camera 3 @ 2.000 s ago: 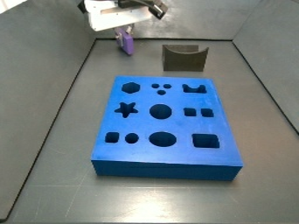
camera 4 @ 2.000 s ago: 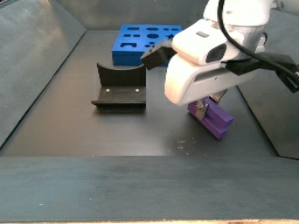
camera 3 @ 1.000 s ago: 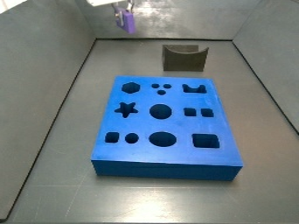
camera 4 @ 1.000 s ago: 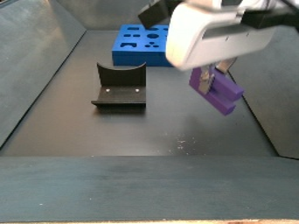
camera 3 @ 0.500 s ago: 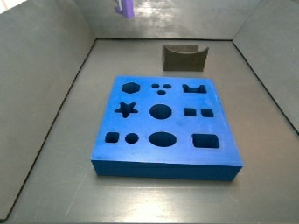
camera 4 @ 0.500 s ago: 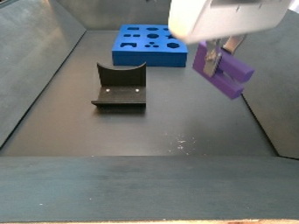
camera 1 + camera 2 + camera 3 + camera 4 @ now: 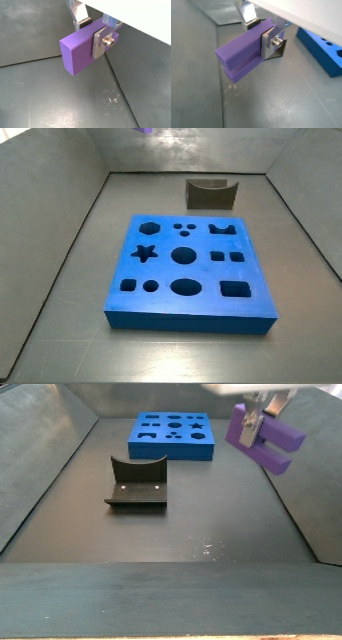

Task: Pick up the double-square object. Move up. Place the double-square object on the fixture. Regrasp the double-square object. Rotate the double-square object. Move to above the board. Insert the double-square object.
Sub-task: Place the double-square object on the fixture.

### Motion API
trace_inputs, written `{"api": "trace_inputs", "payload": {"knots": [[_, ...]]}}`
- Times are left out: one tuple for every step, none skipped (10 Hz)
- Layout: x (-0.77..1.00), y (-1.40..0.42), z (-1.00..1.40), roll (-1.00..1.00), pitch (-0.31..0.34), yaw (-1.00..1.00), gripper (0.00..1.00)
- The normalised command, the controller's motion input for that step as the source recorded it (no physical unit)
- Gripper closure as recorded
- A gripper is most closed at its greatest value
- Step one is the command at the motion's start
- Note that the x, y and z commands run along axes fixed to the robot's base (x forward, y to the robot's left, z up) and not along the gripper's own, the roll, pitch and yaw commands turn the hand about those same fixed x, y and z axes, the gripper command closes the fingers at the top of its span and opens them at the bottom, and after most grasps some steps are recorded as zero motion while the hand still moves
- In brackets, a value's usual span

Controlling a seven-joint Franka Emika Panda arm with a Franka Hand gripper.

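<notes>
Matte grey floor far beneath gripper (image 7: 95, 31) clamping stepped, smooth purple double-square object (image 7: 79, 50).

A dark grey, flat tray floor (image 7: 54, 278) lay under everything, matte and lightly scuffed. Plain grey metal walls (image 7: 67, 158) sloped up from its edges on every side seen. A small patch of pale scratches (image 7: 110, 97) marked the floor, seen beyond the raised tool (image 7: 90, 37) in both wrist views.

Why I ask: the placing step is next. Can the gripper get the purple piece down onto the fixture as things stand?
Probably yes. The gripper holds the double-square object high above the floor, and the fixture stands with nothing on it, though the blue board is close by.
</notes>
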Motion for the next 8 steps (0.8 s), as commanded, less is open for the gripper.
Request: {"api": "trace_inputs", "payload": {"knots": [[1.0, -0.63, 0.18, 0.16, 0.122, -1.0, 1.0], [1.0, -0.55, 0.17, 0.17, 0.151, -1.0, 1.0], [1.0, -0.47, 0.15, 0.17, 0.188, -1.0, 1.0], [1.0, -0.42, 0.13, 0.18, 0.236, -1.0, 1.0], [1.0, -0.34, 0.11, 0.19, 0.29, -0.86, 1.0], [1.0, -0.28, 0.1, 0.16, 0.278, -0.61, 1.0], [1.0, -0.25, 0.08, 0.14, 0.266, -0.47, 1.0], [1.0, -0.18, 0.06, 0.1, 0.237, -0.24, 1.0]]}}
